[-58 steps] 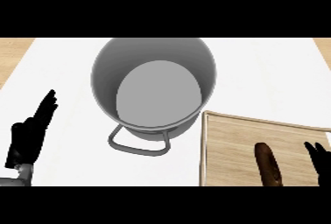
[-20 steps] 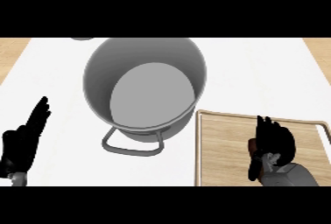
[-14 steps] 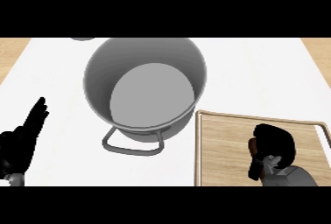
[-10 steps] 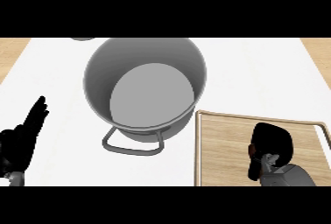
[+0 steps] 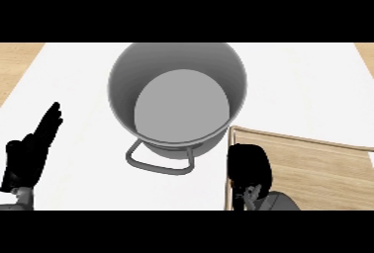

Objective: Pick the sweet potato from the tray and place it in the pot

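Observation:
The grey pot stands upright mid-counter, open and with nothing inside, its loop handle toward me. The wooden tray lies at the lower right, and no sweet potato shows on its visible surface. My right hand hovers over the tray's left edge, just right of the pot's handle, with its fingers curled down. The sweet potato is hidden inside that curl. My left hand rests open at the far left with its fingers pointing up, apart from the pot.
The white counter top spreads around the pot. Bare wood shows at the upper left corner and upper right. The tray's raised rim runs close to the pot's lower right wall.
My right hand came over the sweet potato on the tray, curled its fingers, and has moved left to the tray's left edge near the pot. The left hand stayed put.

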You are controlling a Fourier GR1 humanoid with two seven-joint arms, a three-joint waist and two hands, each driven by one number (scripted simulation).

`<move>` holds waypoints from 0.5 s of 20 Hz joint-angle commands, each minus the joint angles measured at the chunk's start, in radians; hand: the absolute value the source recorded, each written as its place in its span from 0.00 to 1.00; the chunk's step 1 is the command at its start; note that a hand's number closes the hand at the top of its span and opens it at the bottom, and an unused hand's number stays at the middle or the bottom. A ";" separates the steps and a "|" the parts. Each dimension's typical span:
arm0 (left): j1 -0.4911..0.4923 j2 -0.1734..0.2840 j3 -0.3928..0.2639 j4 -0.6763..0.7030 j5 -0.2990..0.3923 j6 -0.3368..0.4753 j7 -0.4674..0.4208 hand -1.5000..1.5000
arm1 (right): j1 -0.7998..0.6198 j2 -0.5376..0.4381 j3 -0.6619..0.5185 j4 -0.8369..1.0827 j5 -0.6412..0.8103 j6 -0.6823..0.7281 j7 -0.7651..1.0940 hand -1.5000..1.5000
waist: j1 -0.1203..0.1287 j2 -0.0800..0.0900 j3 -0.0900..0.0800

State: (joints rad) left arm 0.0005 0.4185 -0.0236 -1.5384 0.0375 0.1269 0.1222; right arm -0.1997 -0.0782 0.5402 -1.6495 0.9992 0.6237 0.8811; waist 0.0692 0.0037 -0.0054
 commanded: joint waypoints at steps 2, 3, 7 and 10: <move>-0.028 -0.005 -0.032 0.006 -0.006 -0.026 -0.001 0.50 | -0.112 0.075 0.266 0.014 -0.129 -0.085 -0.068 1.00 | 0.076 0.015 0.007; -0.040 -0.022 -0.044 0.016 -0.018 -0.012 0.009 0.50 | -0.124 0.076 0.326 0.016 -0.137 -0.139 -0.061 1.00 | 0.055 0.012 0.007; -0.031 -0.026 -0.038 0.018 -0.028 0.001 0.006 0.50 | -0.300 0.077 0.434 0.048 -0.141 -0.279 0.049 1.00 | 0.040 0.002 0.004; -0.063 -0.043 -0.050 0.051 -0.048 0.018 0.012 0.50 | -0.425 0.078 0.471 0.010 -0.091 -0.363 0.124 1.00 | 0.019 -0.002 0.003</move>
State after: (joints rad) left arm -0.0379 0.3961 -0.0587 -1.5076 0.0123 0.1238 0.1272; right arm -0.4837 -0.0089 0.9375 -1.6310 0.8930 0.3656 0.9178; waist 0.0997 0.0048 -0.0016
